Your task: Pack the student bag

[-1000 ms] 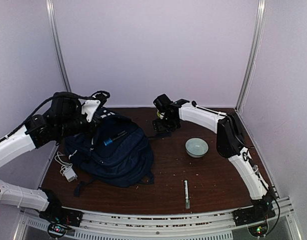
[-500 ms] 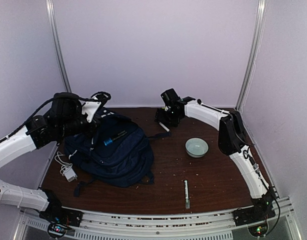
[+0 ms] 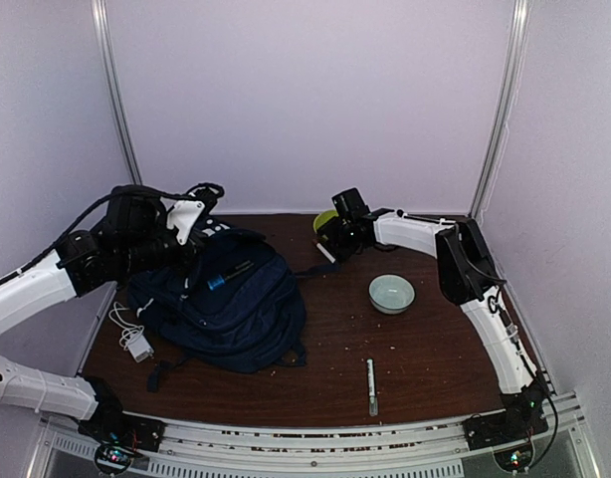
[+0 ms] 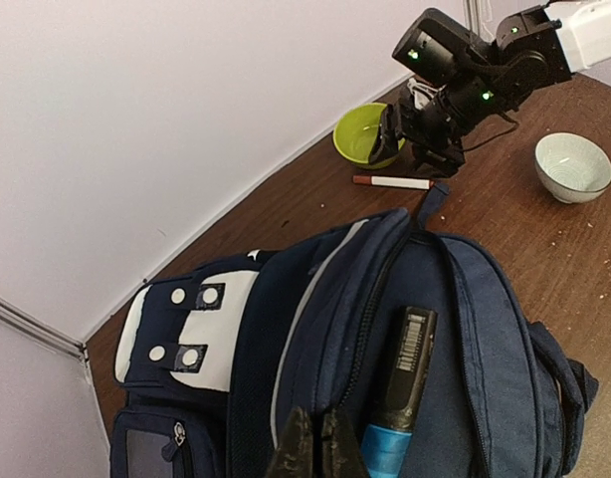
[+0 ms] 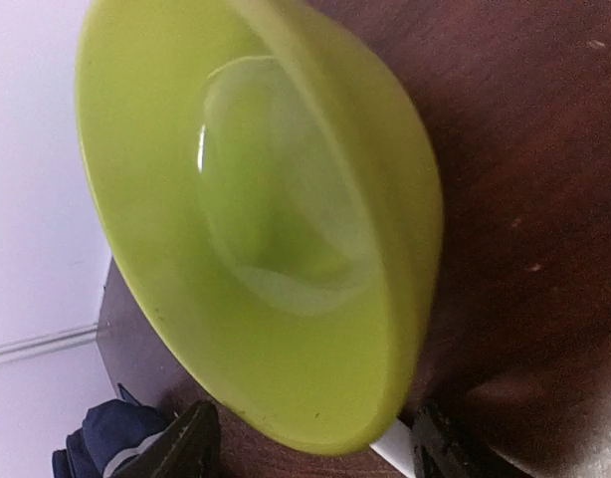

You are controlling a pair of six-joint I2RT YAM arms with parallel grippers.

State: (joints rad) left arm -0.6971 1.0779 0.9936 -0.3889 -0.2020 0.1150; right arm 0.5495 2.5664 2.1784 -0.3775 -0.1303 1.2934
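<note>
The student bag (image 3: pixel 226 304), navy with a white patch (image 4: pixel 176 324), lies on the left of the table. A black marker with a blue end (image 4: pixel 400 383) rests in its open pocket. My left gripper (image 4: pixel 315 446) is shut, pinching the bag's zipper edge beside the marker. My right gripper (image 3: pixel 335 237) is at the back of the table, open. Its fingers (image 5: pixel 186 443) stand either side of the near rim of a lime-green bowl (image 5: pixel 266 219), over a white pen (image 4: pixel 393 182) that lies on the wood.
A pale ceramic bowl (image 3: pixel 392 293) sits right of centre. A slim grey pen (image 3: pixel 371 386) lies near the front edge. A white charger with its cable (image 3: pixel 136 344) lies left of the bag. White walls enclose the table at the back and sides.
My right gripper has moved slightly back, to the green bowl, its jaws narrowing, and the white pen now shows on the table. The left gripper has stayed on the bag.
</note>
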